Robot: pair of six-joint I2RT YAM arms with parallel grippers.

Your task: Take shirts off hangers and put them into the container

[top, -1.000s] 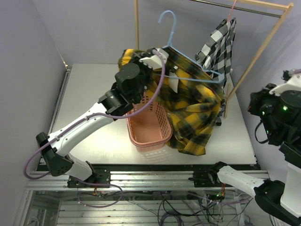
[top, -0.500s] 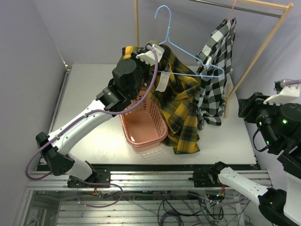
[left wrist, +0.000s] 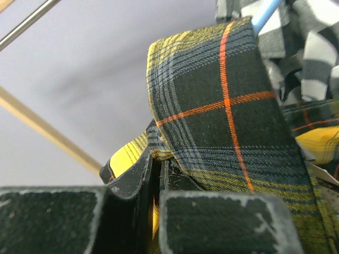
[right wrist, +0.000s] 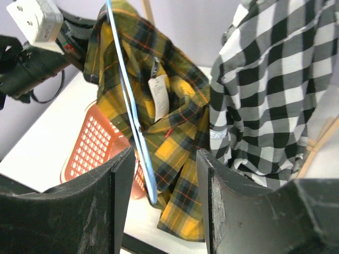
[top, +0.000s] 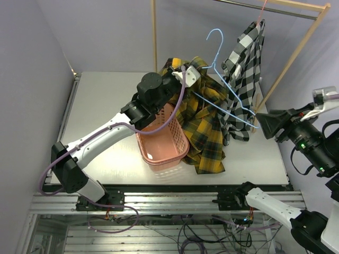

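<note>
My left claw (left wrist: 155, 185) clamps the yellow plaid shirt (left wrist: 222, 121), while my right claw (right wrist: 161, 180) stands apart, the blue hanger (right wrist: 127, 100) seemingly loose inside it.

No writing can be read anywhere. The white tag (right wrist: 158, 98) on the yellow plaid shirt (right wrist: 183, 159), toward twelve o'clock of the right wrist view's middle, is too blurred to read.

The plaid shirt (top: 206, 132) hangs beside the right wall of the basket (top: 153, 148), and the checked shirt (top: 241, 90) hides the pink hanger (top: 261, 15) except its hook.
</note>
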